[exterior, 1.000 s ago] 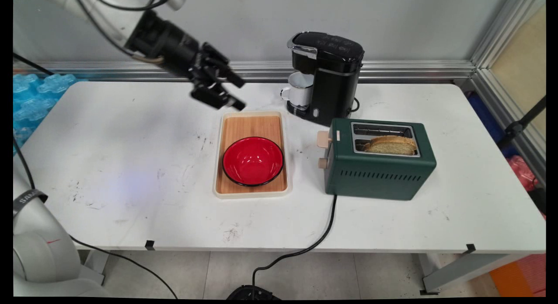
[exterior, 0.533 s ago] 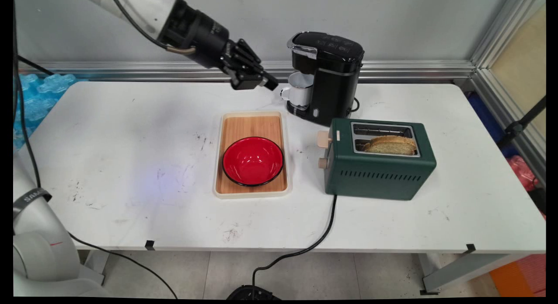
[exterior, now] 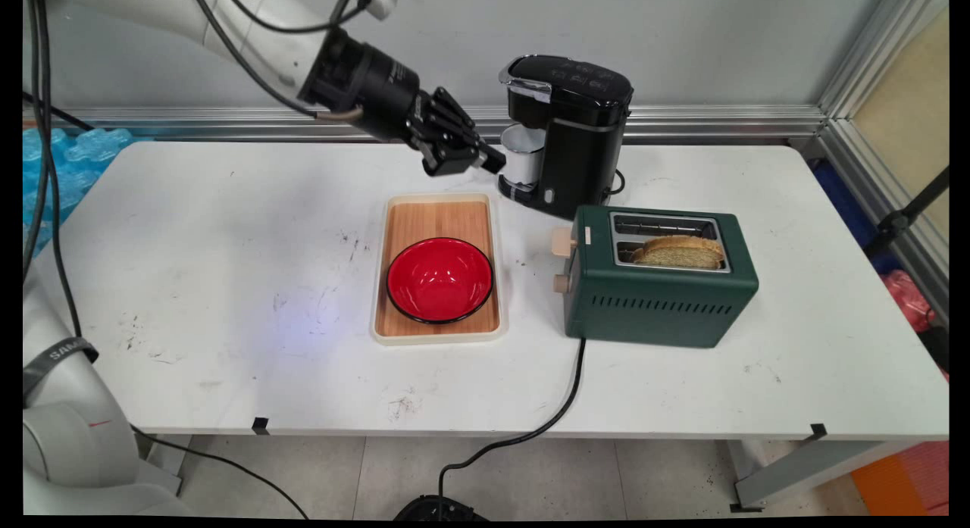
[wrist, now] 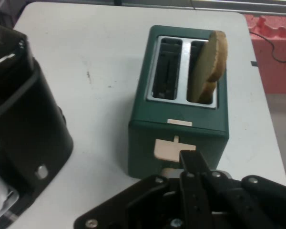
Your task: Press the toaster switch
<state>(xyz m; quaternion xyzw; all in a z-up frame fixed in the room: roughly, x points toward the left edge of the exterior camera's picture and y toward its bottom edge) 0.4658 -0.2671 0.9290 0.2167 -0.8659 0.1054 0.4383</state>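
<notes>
The gripper (exterior: 489, 162) hangs above the table (exterior: 227, 248), jaws drawn together on nothing; just beyond their tips stands the white mug (exterior: 521, 158) under the coffee maker (exterior: 580, 134); below the jaws lies the tray (exterior: 436, 217) with a red bowl (exterior: 439, 279); the toaster (exterior: 659, 289), holding bread (exterior: 678, 251), sits well apart.

Even bright light, soft shadows; hand view slightly soft.
</notes>
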